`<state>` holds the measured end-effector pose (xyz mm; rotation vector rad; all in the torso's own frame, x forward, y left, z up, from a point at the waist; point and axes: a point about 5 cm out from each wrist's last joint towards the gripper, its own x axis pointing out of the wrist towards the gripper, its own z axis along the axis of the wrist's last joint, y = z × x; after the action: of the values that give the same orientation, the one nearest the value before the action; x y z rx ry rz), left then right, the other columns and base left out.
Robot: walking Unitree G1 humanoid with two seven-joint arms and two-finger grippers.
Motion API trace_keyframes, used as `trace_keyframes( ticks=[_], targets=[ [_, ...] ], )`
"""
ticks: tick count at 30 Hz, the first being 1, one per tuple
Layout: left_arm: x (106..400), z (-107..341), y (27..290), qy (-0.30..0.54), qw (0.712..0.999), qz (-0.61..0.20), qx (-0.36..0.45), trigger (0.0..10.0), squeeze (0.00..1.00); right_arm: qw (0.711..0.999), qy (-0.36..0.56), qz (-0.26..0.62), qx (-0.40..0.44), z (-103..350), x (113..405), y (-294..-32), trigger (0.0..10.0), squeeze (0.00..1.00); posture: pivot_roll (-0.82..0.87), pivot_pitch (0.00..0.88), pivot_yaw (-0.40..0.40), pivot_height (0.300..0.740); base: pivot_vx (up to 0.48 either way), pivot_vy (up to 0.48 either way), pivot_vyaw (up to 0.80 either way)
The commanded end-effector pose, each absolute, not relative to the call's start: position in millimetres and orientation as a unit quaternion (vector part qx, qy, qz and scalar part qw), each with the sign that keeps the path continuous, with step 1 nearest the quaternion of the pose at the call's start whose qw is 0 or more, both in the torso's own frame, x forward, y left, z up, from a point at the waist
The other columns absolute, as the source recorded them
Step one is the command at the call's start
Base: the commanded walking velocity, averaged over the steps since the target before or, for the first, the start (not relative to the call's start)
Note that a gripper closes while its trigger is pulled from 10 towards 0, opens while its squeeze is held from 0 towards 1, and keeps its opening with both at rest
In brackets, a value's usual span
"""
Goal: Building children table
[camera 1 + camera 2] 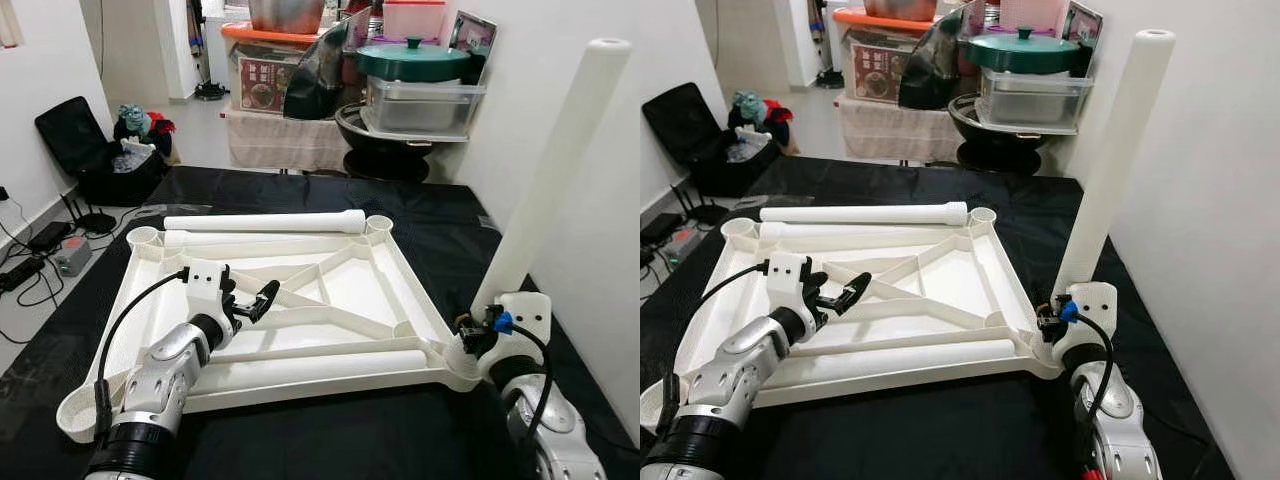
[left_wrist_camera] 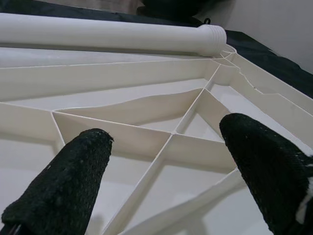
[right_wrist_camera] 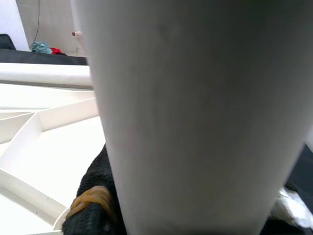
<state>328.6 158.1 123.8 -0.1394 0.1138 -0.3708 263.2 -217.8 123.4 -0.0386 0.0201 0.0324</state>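
On the black mat we had the tabletop (image 1: pixel 300 300) flipped underside-up. One leg (image 1: pixel 555 165) stood in its near-right corner socket, our right gripper (image 1: pixel 478 335) clamped round its base. Three legs (image 1: pixel 265 222) lay loose, unfitted. Left gripper (image 1: pixel 250 303) hovered open, empty.

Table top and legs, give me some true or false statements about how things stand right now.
1. The table top lies upside down, ribs showing. True.
2. The right pincer holds an upright leg at a corner socket. True.
3. The left pincer grips a leg. False: it is open above the ribs, holding nothing.
4. All legs stand upright. False: two loose legs lie along the far edge and another leg along the near edge.
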Motion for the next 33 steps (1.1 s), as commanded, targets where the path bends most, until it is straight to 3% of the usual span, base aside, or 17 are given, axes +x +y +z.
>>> trace_keyframes(
  ticks=[1, 15, 33],
  targets=[
    [330.6, 122.8, 158.8, 0.06, 0.98, -0.182, -0.062, 10.0, 0.0, 0.992, 0.122, 0.017, 0.017, 76.7, 246.9, -217.6, 0.0, 0.0, 0.0, 0.0, -0.029, 0.74, 0.0, 0.0, 0.0],
    [332.2, 121.8, 158.0, 0.066, 0.978, -0.186, -0.062, 10.0, 0.0, 0.983, 0.167, -0.056, 0.061, 63.7, 245.2, -231.8, 0.0, 0.0, -0.01, 0.0, -0.024, 0.74, 0.0, 0.0, 0.0],
    [335.6, 123.0, 161.5, 0.066, 0.979, -0.185, -0.058, 10.0, 0.0, 0.982, 0.176, 0.03, 0.066, 64.3, 241.3, -215.9, 0.0, 0.0, -0.01, 0.0, -0.015, 0.74, 0.0, 0.0, 0.0]
  ],
)
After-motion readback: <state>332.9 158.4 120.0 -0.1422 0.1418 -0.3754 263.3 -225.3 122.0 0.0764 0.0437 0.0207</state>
